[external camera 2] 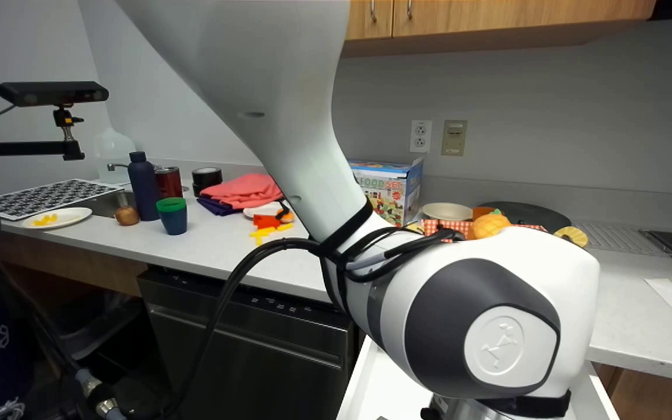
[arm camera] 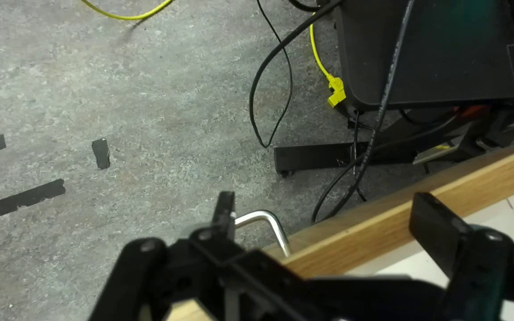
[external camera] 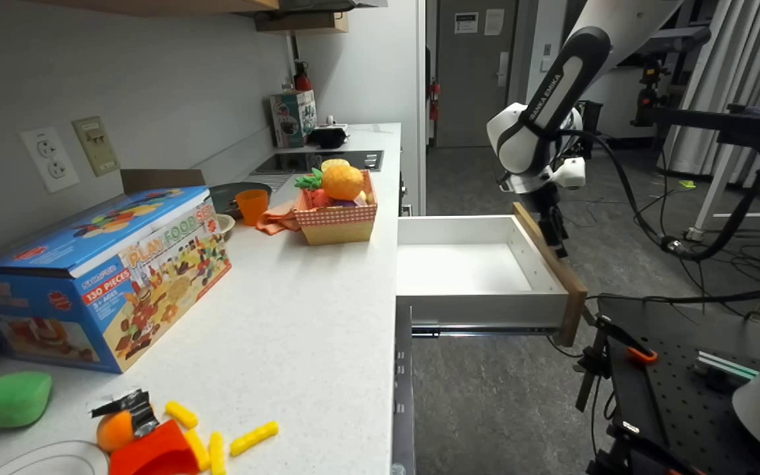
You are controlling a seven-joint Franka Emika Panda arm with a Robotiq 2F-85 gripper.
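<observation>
A white drawer stands pulled out from under the counter, with nothing seen in the part of it that shows. Its wooden front crosses the wrist view diagonally as a tan board. A bent metal handle sticks out from that board's outer face. My gripper is open, pointing down at the drawer front. One finger overlaps the handle's far end; contact cannot be told. The opposite finger lies over the board's inner side. In an exterior view the dark gripper is beside the front's top edge. In the other exterior view it is out of frame, below the bottom edge.
On the counter are a checkered basket of toy fruit, a play food box and several yellow toy pieces. A black stand and a loose black cable lie beyond the drawer front.
</observation>
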